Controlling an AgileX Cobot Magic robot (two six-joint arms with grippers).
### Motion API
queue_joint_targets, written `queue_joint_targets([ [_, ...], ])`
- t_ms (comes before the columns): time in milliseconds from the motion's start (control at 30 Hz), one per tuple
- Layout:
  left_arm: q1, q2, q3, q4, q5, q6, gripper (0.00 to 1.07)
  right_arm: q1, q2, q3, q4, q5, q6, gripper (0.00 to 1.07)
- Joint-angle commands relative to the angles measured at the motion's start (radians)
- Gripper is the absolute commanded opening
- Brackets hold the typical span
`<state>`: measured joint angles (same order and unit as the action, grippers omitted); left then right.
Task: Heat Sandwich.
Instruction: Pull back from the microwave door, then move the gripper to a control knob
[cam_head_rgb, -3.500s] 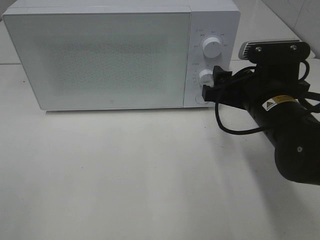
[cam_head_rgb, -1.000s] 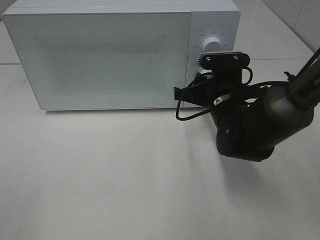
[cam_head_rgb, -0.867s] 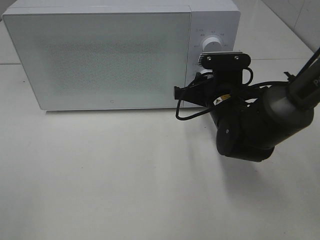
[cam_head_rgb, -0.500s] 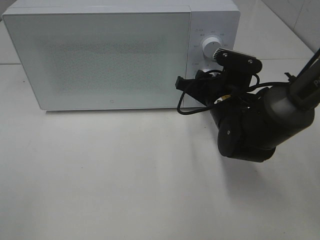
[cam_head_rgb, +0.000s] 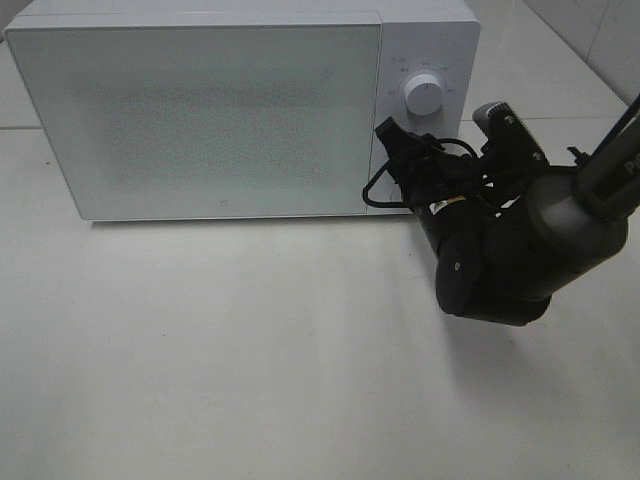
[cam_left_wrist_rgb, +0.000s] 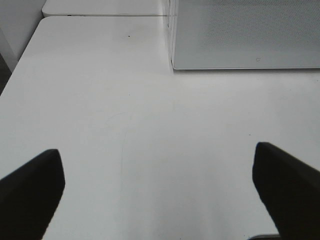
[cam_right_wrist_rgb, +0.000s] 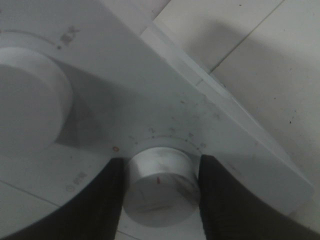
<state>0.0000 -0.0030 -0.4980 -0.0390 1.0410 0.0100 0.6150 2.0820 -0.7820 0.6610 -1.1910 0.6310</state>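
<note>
**Right pincer on timer dial: slip and over-rotation risk; sandwich not sighted**

Condition of pincers. My right pincer (cam_right_wrist_rgb: 161, 169) is pinched on the lower dial (cam_right_wrist_rgb: 159, 192) of the microwave (cam_head_rgb: 220, 110), one finger on each flank of the dial, apparently in contact. My left pincer (cam_left_wrist_rgb: 160, 186) is spread wide and holds nothing. It hangs over the bare table (cam_left_wrist_rgb: 125, 115), near the oven's front corner.

Hazards, in my judgement.
1. The dial is smooth and round. If the pinch is light or off-centre, the fingers may skid round it and the setting will not change.
2. If I twist too far, the heating time overshoots the intended mark.
3. If my wrist is not square to the dial's axis, the twist pushes sideways and may nudge the oven along the table.
4. The upper dial (cam_right_wrist_rgb: 27, 107) sits just beside my right pincer, so a drift that way could disturb it.

Location of the sandwich. It shows in no view. The door (cam_head_rgb: 200, 115) is shut and frosted. I presume the sandwich lies behind it, beyond my right pincer toward my left arm's side, but I cannot confirm this. If it is absent, the oven runs empty.
</note>
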Motion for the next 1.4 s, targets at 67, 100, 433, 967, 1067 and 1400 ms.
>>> queue_joint_targets([
  [67,0.000,-0.027,0.003,-0.006,-0.005,0.001,0.97,0.002,-0.009,-0.012,-0.072,-0.080,0.189,0.10],
  [100,0.000,-0.027,0.003,-0.006,-0.005,0.001,0.97,0.002,-0.009,-0.012,-0.072,-0.080,0.221,0.10],
  [433,0.000,-0.027,0.003,-0.006,-0.005,0.001,0.97,0.002,-0.009,-0.012,-0.072,-0.080,0.537,0.10],
  [967,0.000,-0.027,0.003,-0.006,-0.005,0.001,0.97,0.002,-0.009,-0.012,-0.062,-0.110,0.880,0.11],
  [1067,0.000,-0.027,0.003,-0.006,-0.005,0.001,0.97,0.002,-0.009,-0.012,-0.068,-0.111,0.880,0.11],
  [1400,0.000,-0.027,0.003,-0.006,-0.005,0.001,0.97,0.002,-0.009,-0.010,-0.068,-0.111,0.859,0.14],
])
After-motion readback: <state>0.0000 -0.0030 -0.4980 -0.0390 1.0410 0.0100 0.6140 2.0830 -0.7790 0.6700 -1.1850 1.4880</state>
